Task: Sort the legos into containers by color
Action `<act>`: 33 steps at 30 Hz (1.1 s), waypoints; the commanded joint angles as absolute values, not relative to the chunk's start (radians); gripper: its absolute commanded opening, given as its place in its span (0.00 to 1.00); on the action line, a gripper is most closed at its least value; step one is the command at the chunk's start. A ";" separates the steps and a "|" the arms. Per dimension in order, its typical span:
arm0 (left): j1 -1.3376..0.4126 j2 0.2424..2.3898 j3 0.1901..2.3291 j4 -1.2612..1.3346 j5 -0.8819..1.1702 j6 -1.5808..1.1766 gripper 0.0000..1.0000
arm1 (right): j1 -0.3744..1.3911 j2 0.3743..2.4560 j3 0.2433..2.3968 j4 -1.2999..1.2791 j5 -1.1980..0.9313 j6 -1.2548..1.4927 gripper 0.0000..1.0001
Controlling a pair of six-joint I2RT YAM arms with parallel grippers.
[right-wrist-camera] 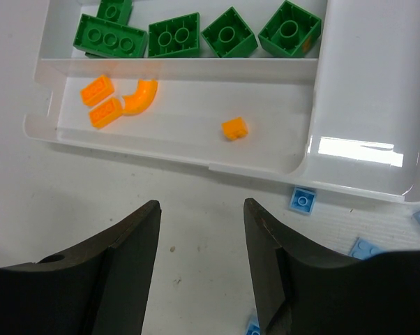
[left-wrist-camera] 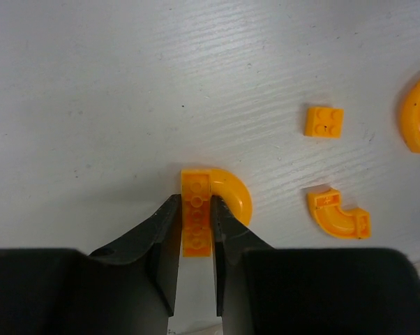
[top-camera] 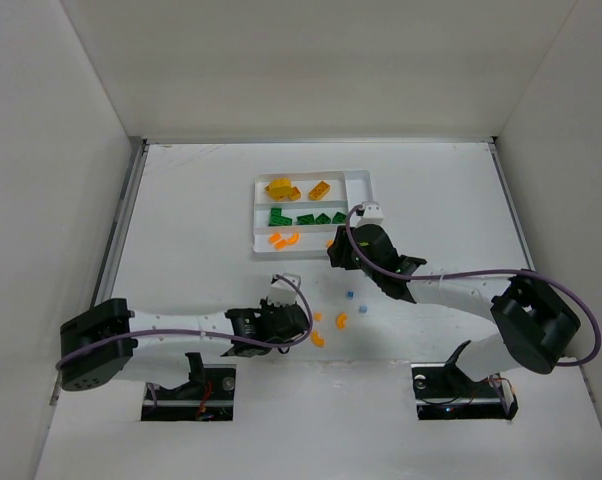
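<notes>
In the left wrist view my left gripper (left-wrist-camera: 195,209) is shut on the straight studded end of an orange curved lego (left-wrist-camera: 217,202) that rests on the table. Loose orange legos lie to its right: a small square (left-wrist-camera: 324,121) and a curved bit (left-wrist-camera: 339,215). In the top view the left gripper (top-camera: 293,322) sits beside the orange pieces (top-camera: 341,320). My right gripper (right-wrist-camera: 199,213) stands open and holds nothing, just in front of the white tray (right-wrist-camera: 161,143). The tray's slots hold green bricks (right-wrist-camera: 174,35) and orange pieces (right-wrist-camera: 119,105).
The tray (top-camera: 361,180) lies at mid-table with yellow blocks (top-camera: 281,187) in its far slot. Small blue pieces (right-wrist-camera: 302,200) lie on the table by the tray's near right corner, and others (top-camera: 350,295) lie between the arms. White walls enclose the table.
</notes>
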State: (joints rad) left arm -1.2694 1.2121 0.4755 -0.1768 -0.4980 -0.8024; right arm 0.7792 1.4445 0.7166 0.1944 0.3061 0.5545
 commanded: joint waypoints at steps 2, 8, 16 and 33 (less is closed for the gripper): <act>-1.228 1.097 0.508 -0.187 -0.554 -0.801 0.09 | 0.777 1.399 0.706 0.233 0.318 0.558 0.57; -1.043 1.058 0.557 -0.052 -0.535 -0.717 0.09 | 0.797 1.352 0.684 0.204 0.319 0.558 0.50; -0.811 1.201 0.679 0.181 -0.474 -0.628 0.10 | 0.837 1.259 0.597 0.150 0.356 0.587 0.27; -0.627 1.623 0.890 0.253 -0.443 -0.588 0.14 | 1.067 1.169 0.515 -0.040 0.416 0.710 0.53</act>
State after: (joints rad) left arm -0.6308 1.6226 0.8391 0.2165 -0.4480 -0.6094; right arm 1.0546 1.1816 0.5201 0.0113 0.3855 0.6727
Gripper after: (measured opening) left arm 0.167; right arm 0.521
